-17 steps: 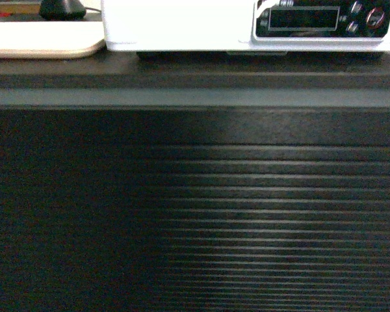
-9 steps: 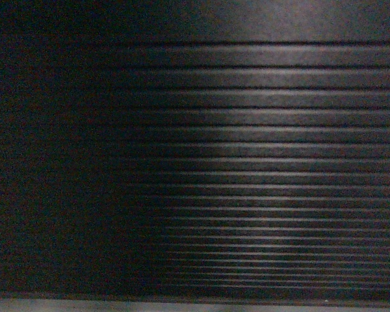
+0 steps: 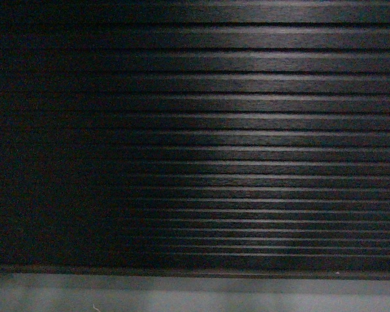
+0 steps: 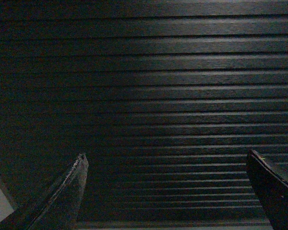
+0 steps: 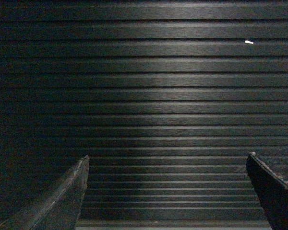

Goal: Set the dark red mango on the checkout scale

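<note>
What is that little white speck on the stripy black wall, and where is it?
The big black ribbed checkout front fills the right wrist view. Look near its top right corner: a tiny white mark sits on one dark slat. It is the only bright spot there; I cannot tell what it is.

Grey floor strip (image 3: 195, 296) (dim light)

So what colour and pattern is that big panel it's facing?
The checkout front panel is almost black with horizontal ribs, above a grey plinth. Clearest in the head view.
</note>
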Robot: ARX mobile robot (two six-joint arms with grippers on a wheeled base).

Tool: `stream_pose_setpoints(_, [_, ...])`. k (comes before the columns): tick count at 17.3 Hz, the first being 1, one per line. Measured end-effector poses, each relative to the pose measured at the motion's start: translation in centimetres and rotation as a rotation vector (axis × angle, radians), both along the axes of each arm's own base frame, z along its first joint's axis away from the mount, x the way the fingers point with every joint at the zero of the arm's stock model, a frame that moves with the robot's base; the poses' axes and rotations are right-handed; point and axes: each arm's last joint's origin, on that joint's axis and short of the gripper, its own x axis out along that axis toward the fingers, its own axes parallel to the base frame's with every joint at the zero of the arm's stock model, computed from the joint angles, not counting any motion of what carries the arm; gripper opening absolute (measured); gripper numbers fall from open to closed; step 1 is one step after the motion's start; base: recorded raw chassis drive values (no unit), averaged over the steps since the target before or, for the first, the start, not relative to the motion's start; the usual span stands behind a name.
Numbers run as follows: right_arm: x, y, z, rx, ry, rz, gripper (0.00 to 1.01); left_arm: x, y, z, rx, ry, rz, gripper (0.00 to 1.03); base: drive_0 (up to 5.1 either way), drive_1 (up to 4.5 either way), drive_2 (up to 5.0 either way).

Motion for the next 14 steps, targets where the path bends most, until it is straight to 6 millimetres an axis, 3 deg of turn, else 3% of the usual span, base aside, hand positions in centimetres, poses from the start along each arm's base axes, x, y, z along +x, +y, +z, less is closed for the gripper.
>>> stream_pose_setpoints(14, [0.00, 0.00, 0.01, 0.000, -0.001, 0.000, 0.98, 0.00, 0.00, 0.01, 0.000, -0.002, 0.000, 0.98, 0.0, 0.00, 0.0])
